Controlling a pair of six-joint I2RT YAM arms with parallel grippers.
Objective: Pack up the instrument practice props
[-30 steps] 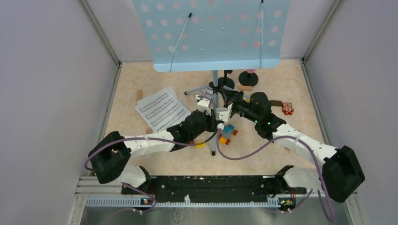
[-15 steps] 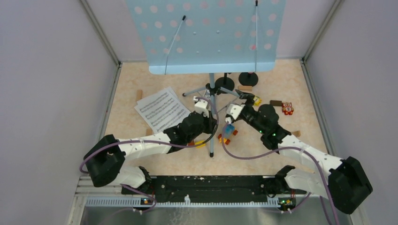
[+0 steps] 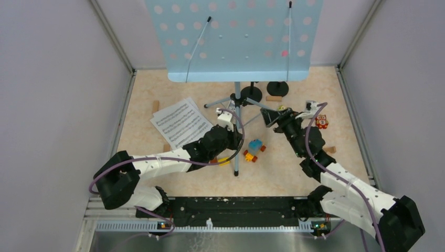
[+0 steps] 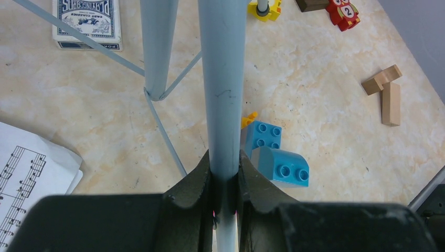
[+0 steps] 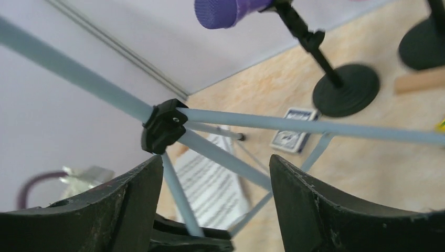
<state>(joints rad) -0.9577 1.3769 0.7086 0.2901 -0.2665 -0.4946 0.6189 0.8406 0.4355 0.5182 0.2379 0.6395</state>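
Note:
The pale blue perforated music desk (image 3: 236, 37) stands tall on its pole (image 4: 223, 79), tripod legs (image 3: 218, 101) spread on the floor. My left gripper (image 4: 225, 176) is shut on the front leg low down, a finger pressed against each side. My right gripper (image 5: 215, 194) is open and empty. It sits right of the pole and looks at the black leg hub (image 5: 163, 126). White sheet-music pages (image 3: 181, 123) lie left of the stand. A purple microphone (image 5: 231, 10) sits in a black round-based holder (image 5: 346, 89). A second holder (image 3: 277, 88) stands behind.
Blue bricks (image 4: 273, 157) lie beside the pole's foot. A blue-white card box (image 4: 86, 23), a red toy brick (image 3: 321, 122) and wooden blocks (image 4: 385, 92) are scattered around. One wooden block (image 3: 155, 106) lies at the left. Walls close in three sides.
My right gripper opened and drew back to the right. The left gripper kept its hold; the music desk shifted slightly.

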